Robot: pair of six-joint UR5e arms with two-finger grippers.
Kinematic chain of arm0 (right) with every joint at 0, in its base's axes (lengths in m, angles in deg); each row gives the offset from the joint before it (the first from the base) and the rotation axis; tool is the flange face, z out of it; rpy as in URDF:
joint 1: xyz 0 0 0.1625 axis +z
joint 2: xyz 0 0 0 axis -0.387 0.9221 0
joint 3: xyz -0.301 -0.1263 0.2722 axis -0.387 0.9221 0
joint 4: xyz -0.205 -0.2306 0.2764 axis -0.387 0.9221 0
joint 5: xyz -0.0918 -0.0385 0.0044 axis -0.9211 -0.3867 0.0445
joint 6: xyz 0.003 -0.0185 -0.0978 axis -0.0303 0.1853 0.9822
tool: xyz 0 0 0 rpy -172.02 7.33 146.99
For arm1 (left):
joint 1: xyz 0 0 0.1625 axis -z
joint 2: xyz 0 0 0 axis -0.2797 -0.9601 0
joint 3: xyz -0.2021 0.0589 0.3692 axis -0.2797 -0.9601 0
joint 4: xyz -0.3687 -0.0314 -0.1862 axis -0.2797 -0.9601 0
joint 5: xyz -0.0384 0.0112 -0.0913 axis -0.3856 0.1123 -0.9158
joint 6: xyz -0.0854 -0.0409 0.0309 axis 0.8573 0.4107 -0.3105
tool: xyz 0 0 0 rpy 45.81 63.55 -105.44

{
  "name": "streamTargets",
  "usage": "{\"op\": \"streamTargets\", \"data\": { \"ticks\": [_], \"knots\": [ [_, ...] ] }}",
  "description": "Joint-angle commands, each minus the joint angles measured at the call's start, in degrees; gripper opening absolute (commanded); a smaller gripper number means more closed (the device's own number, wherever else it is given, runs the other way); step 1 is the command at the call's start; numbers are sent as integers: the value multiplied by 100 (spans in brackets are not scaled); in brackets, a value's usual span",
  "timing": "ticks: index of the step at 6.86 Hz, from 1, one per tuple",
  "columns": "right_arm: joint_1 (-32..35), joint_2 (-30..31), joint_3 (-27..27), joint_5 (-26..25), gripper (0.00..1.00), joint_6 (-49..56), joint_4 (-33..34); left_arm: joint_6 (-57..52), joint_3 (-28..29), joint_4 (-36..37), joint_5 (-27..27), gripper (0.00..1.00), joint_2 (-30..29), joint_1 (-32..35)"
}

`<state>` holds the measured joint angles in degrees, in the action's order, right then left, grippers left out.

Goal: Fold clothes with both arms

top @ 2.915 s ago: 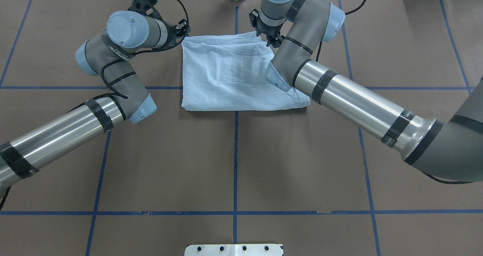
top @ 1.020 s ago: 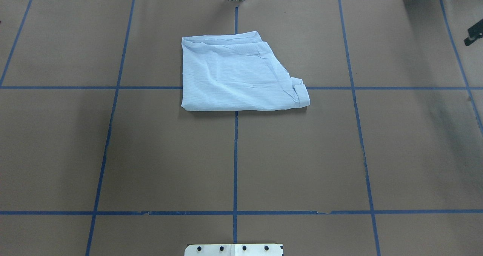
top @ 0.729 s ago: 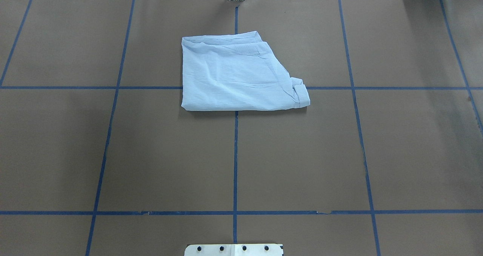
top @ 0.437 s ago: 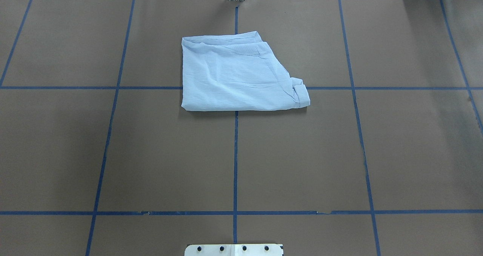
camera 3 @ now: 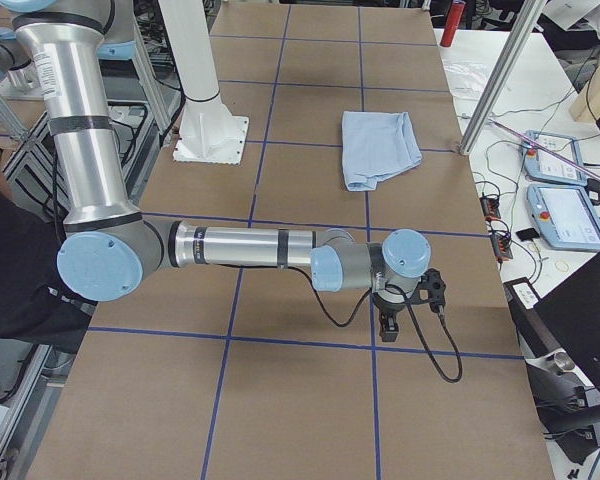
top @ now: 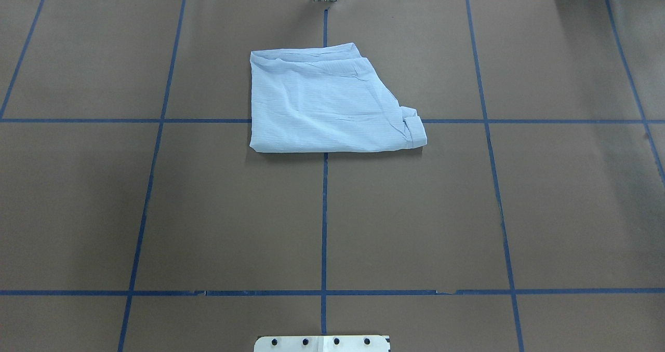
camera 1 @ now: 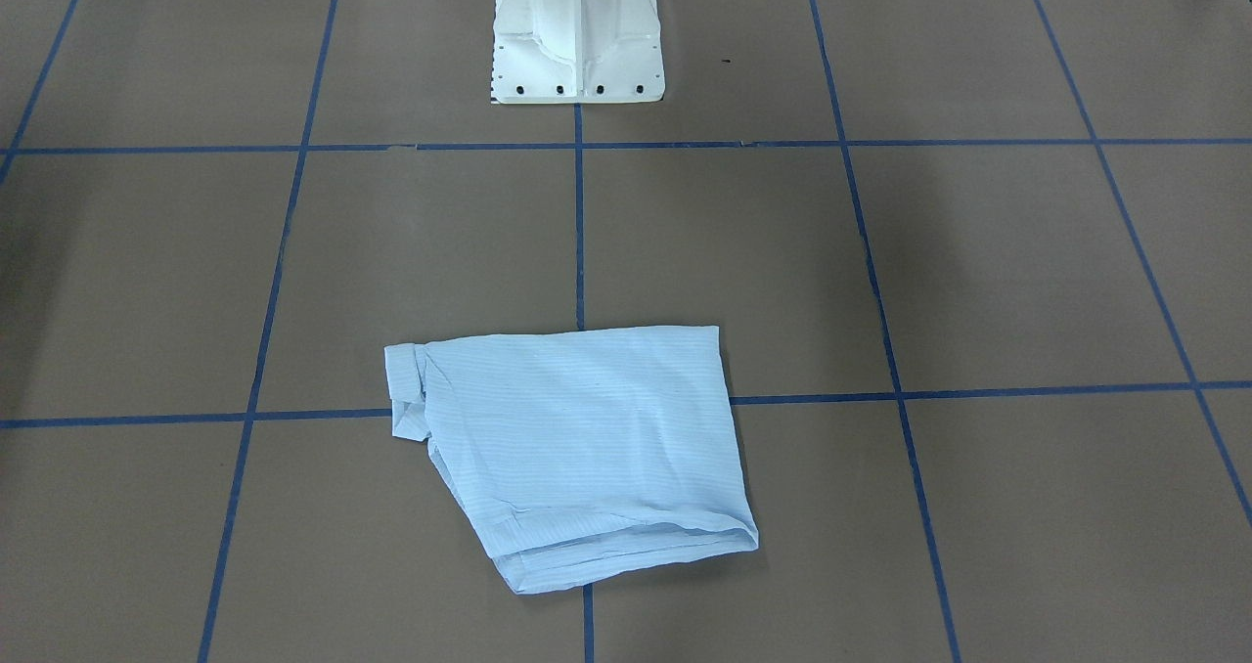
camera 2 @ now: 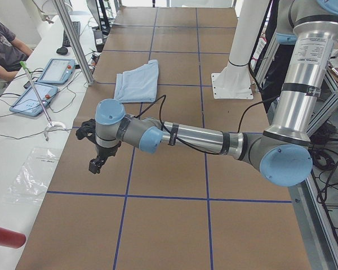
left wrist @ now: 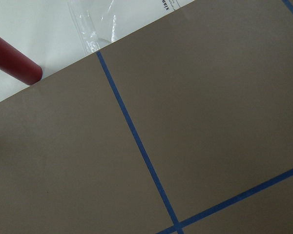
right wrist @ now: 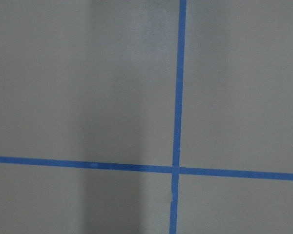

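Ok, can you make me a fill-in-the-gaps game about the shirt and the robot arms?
1. The folded shirt is pale ___.
2. It lies on a ___ table marked with tape lines.
3. The number of grippers touching the shirt is ___; the left gripper and right gripper hang over bare table.
4. The pedestal base is ___.
Missing words: blue, brown, zero, white.

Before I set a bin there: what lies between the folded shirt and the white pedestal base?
Only bare table paper crossed by blue tape lines, from shirt to pedestal base; the front-facing view shows it.
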<state>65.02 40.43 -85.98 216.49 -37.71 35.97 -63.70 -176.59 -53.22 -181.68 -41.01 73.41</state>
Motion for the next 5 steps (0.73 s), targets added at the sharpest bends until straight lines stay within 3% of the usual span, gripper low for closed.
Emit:
{"op": "streamTargets", "data": {
  "ticks": [1,4,5],
  "knots": [
    [-218,34,-99,-43,100,211,162,410,-12,-49,-1,99,-28,-53],
    [-61,122,-449,-43,100,512,530,448,92,11,-184,100,-2,-45],
    [-165,61,-712,-147,100,512,1184,456,84,21,-455,100,33,-36]
  ]
}}
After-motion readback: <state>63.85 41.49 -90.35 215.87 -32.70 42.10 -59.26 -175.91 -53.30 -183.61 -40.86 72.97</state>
